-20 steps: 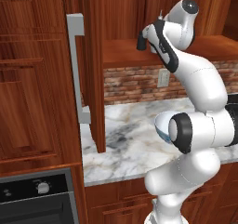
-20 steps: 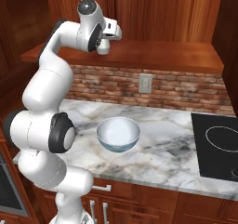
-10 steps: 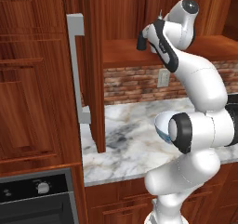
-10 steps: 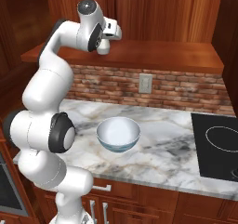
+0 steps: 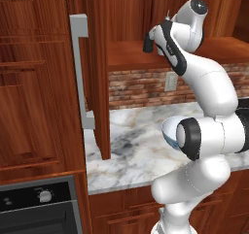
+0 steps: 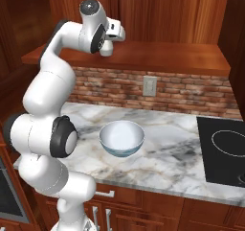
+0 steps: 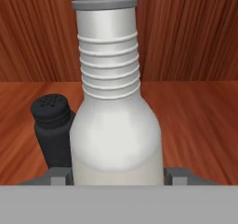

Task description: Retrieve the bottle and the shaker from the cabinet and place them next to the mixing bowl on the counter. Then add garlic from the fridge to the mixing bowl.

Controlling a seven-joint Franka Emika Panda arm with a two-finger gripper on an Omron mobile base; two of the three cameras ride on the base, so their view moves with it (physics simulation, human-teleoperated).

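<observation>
The cream-white bottle (image 7: 116, 139) stands on the wooden shelf of the open cabinet (image 5: 99, 82), close in front of the hand camera. My gripper (image 7: 118, 176) is shut on the bottle's lower body, one fingertip (image 7: 58, 175) against each side. The dark shaker (image 7: 53, 125) stands just left of the bottle and slightly behind it, with its perforated top visible. In the left base view the gripper (image 5: 147, 44) reaches into the cabinet at shelf height. The mixing bowl (image 6: 122, 138) sits on the marble counter (image 6: 167, 153) below. The garlic and the fridge are out of view.
The cabinet door's grey bar handle (image 5: 78, 73) juts out left of the arm. A black cooktop (image 6: 225, 148) lies at the counter's right end. An oven (image 5: 39, 204) is at lower left. A brick backsplash with an outlet (image 6: 150, 86) runs under the shelf.
The arm holds the same pose at the shelf. The fingers have closed in onto the bottle.
</observation>
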